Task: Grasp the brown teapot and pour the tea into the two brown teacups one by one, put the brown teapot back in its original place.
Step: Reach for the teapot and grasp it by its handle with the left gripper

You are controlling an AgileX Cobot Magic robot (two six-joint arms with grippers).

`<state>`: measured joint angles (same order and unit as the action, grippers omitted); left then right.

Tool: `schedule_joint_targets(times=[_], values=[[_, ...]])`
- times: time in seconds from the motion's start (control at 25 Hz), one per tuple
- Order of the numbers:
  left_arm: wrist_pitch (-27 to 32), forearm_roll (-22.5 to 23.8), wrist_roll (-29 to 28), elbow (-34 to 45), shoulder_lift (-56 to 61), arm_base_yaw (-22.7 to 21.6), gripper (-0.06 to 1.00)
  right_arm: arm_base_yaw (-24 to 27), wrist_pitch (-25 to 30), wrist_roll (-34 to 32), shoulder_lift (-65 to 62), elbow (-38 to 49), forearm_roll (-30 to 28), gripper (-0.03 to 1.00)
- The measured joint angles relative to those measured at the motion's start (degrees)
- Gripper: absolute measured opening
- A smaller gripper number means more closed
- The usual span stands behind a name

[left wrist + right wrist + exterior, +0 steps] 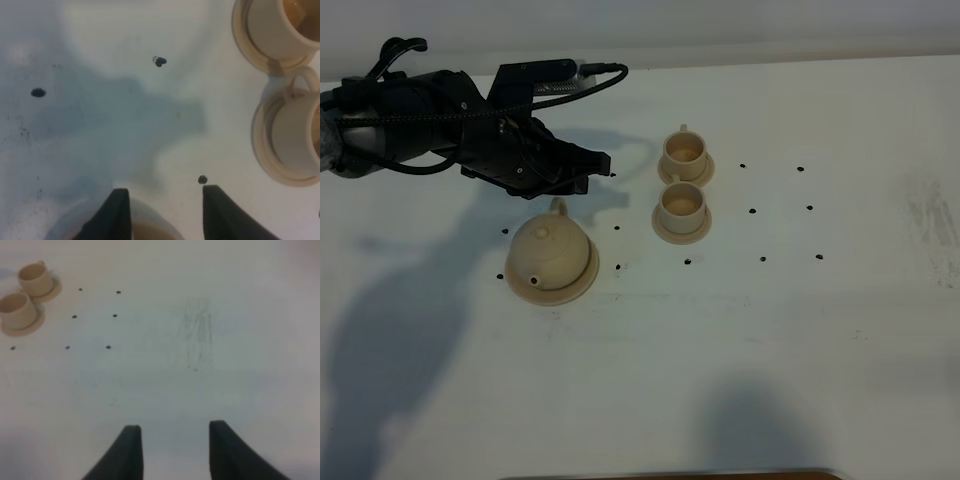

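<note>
Left claw [595, 172] is seen over the table [800, 330], just behind the teapot [552, 255], which is set on its saucer [588, 283]; no tea is visible in the far cup [683, 152] or near cup [680, 205], so pouring is judged yet to be done. By the left wrist view, its fingers [117, 215] are shown apart, gripping nothing. Right claw [172, 429] is held parted and empty, away from the work.

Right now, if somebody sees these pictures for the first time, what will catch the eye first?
The black left arm reaches in from the upper left of the high view, its jaws apart just behind the brown teapot, which sits on its wide saucer. Right of it two teacups stand on small saucers, one behind the other, both empty.
</note>
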<state>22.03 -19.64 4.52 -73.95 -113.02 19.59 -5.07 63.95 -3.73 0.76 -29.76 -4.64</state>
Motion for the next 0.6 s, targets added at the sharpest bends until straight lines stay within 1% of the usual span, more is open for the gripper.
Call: schedule_joint_targets(times=[0.36,0.6], values=[[1.71,3.75,-0.07,-0.06,0.00,0.06,0.41,0.00,0.00,0.00,0.00,0.00,0.00,0.31],[1.92,4.18,-0.07,-0.06,0.00,0.06,0.44,0.00,0.00,0.00,0.00,0.00,0.00,0.31]])
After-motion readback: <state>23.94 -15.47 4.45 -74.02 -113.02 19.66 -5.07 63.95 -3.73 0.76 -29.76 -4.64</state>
